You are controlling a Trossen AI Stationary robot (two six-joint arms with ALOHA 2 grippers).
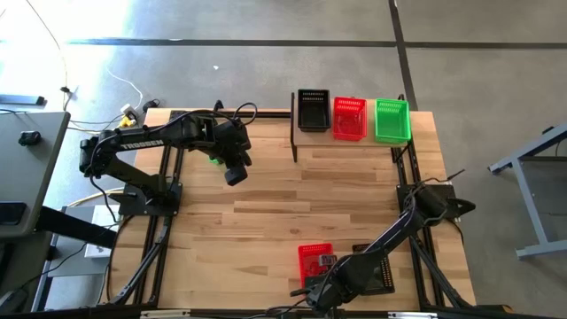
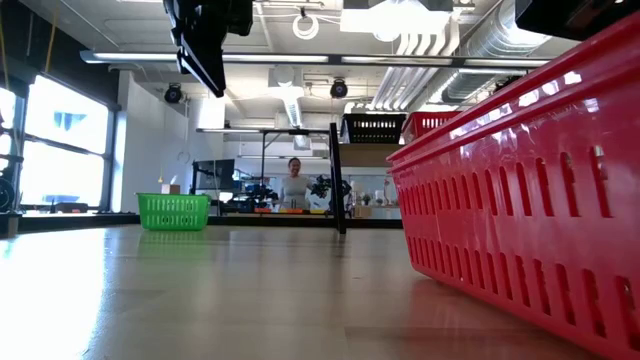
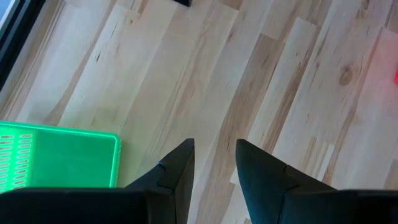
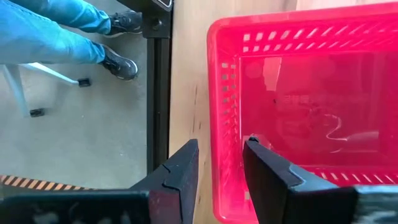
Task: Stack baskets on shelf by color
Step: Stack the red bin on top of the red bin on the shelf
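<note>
Baskets first: a black basket [image 1: 313, 110], a red one [image 1: 349, 118] and a green one [image 1: 392, 120] sit side by side on the shelf [image 1: 345, 144], well apart from both grippers. A second red basket [image 4: 305, 106] is right at the right gripper [image 4: 221, 163], one finger [image 4: 177, 171] outside its near wall and the other inside, jaws spread and not yet pinching anything. Another green basket [image 3: 59, 155] lies just beside and behind the left gripper [image 3: 214, 163], whose jaws are parted over bare surface [image 3: 249, 74], nothing between them.

Risks now. That right grip looks set for a thin perforated wall close to a corner, so once lifted the red basket could swing, twist or slip out. It also sits near the surface edge, and a nudge while closing might push it off. The left gripper hangs wide of its green basket; coming straight down from here would miss it or clip the rim and skate it away.

Hard to make out: the right arm covers much of the near corner from above, and something dark just beside the red basket may be another basket, but I can't tell. How many baskets are stacked at each shelf spot is not readable. A person's legs [image 4: 56, 31] show beyond the surface edge, upper body cut off.
</note>
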